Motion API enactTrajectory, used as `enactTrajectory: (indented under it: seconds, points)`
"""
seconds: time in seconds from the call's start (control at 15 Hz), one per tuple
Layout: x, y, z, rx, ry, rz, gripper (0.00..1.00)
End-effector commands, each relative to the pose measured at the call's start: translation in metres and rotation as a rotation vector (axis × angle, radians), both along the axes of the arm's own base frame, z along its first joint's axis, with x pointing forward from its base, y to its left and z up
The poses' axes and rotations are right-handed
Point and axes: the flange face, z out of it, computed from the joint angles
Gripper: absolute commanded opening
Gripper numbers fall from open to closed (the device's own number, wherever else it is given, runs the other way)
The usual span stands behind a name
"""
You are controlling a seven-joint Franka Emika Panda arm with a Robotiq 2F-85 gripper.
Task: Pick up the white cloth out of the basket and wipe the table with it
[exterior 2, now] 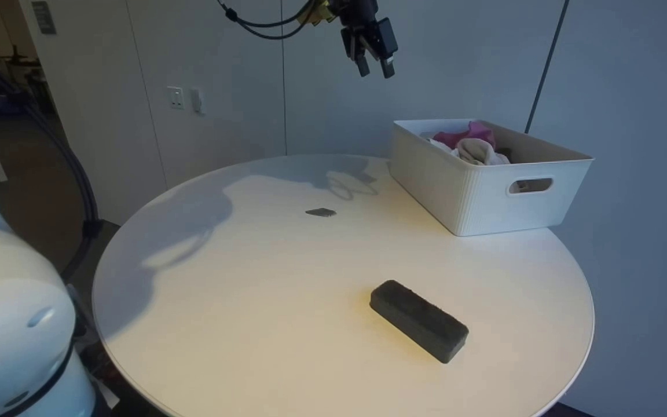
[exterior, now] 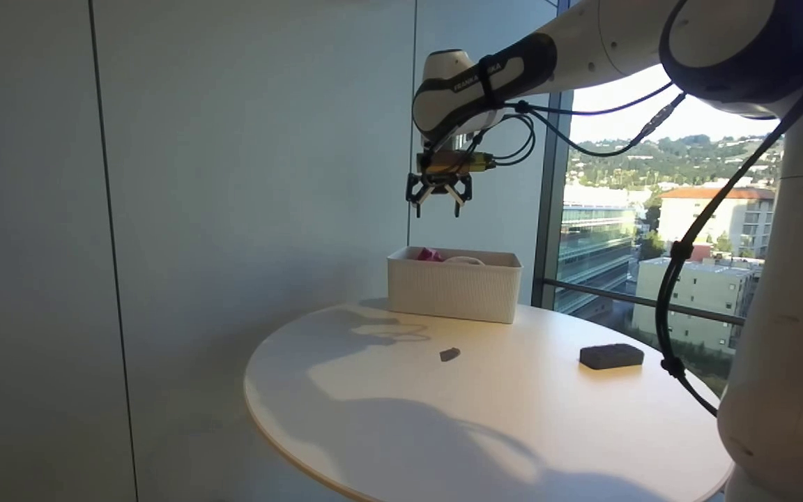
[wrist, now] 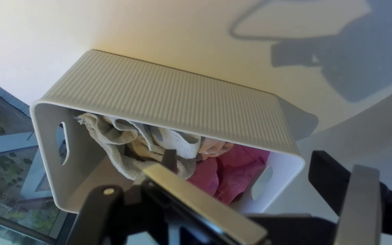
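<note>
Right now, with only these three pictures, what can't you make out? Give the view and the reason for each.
White cloth: lower folds, wrist view, hidden by its upper folds and partly by the jaws.
Basket: floor, in an exterior view, hidden behind the near wall.
Table: part of its rim, both exterior views, cut off by the bottom edge.
Small dark piece: what it is, both exterior views, too small.

Shines through dark-framed window glass (exterior: 603,237), glares white at the sky (exterior: 597,129), casts bluish shadows (exterior: 398,439) over the round cream-white table (exterior: 548,390); blurs slightly at grey-padded gripper fingers (wrist: 360,204).
</note>
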Motion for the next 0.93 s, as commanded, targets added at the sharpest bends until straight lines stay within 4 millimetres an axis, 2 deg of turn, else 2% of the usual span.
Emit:
enactTrajectory:
  seconds: [0.0,0.47,0.67,0.87]
  points:
    - [0.016,-0.029,-0.002,0.069,0.001,-0.099,1.0]
    - [0.049,-0.131,-0.007,0.16,-0.025,-0.316,1.0]
    - [0.059,-0.163,-0.025,0.209,0.018,-0.377,1.0]
    - [0.071,-0.184,-0.046,0.248,0.045,-0.407,1.0]
